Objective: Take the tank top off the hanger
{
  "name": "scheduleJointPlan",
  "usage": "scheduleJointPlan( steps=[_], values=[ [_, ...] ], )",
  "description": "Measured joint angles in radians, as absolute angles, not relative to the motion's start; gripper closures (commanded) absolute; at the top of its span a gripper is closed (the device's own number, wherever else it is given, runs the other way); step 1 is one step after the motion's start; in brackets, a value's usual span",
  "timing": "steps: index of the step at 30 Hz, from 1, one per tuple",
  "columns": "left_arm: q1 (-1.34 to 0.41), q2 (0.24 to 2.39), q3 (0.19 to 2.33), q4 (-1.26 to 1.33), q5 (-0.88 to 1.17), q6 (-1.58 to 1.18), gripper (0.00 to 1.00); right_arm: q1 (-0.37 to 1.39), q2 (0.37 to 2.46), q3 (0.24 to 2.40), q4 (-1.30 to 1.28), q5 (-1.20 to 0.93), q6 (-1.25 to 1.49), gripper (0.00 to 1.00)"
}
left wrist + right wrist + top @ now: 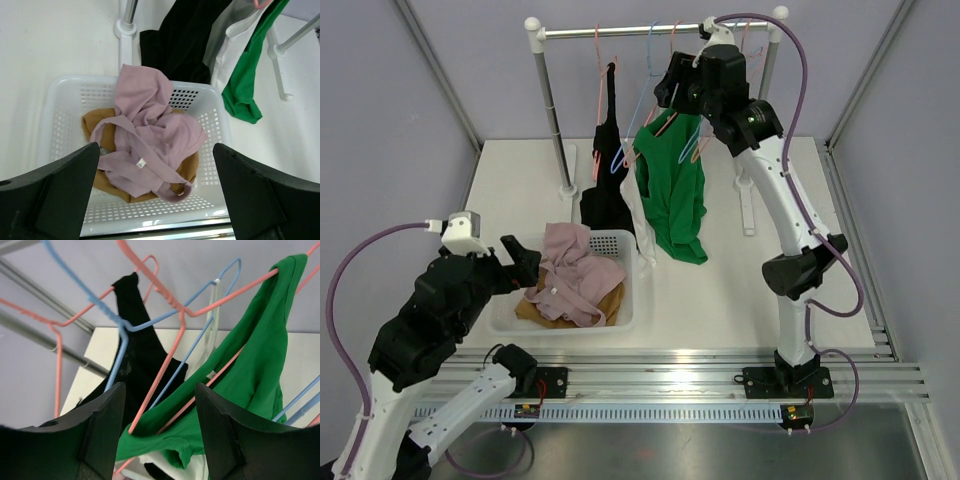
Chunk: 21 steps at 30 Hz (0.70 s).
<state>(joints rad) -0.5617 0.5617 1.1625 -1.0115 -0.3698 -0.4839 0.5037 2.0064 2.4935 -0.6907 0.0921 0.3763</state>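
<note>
Item one, the task piece: a green knit tank top (672, 185), on a thin pink wire hanger (225, 296) from the silver metal clothes rail (620, 32) at the far side of the white table (720, 290). One shoulder strap is over the hanger arm and the body hangs down to just above the table. Item two: a black sleeveless garment (608, 170) on the same rail to the left, with a white garment (642, 215) between it and the green one. Item three: a white perforated plastic basket (632, 290) at the near left, holding a crumpled mauve top (150, 130) over a tan cloth (97, 120). My right end effector (159, 390) is raised at the rail, jaws partly apart, a pink hanger wire and a fold of green fabric in the gap, neither pinched. My left end effector (156, 150) hangs over the basket, jaws wide, holding nothing.
</note>
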Motion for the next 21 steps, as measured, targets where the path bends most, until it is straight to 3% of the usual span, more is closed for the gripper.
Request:
scheduleJointPlan(
  steps=[12,21],
  values=[
    [-0.562,0.469,1.04,-1.043,-0.421,-0.418,0.01,0.525,2.154,2.592,-0.731,0.22,0.307,0.47],
    [-0.562,0.473,0.978,-0.991,-0.416,-0.414,0.01,0.528,2.148,2.553,-0.74,0.305,0.247,0.64]
  ],
)
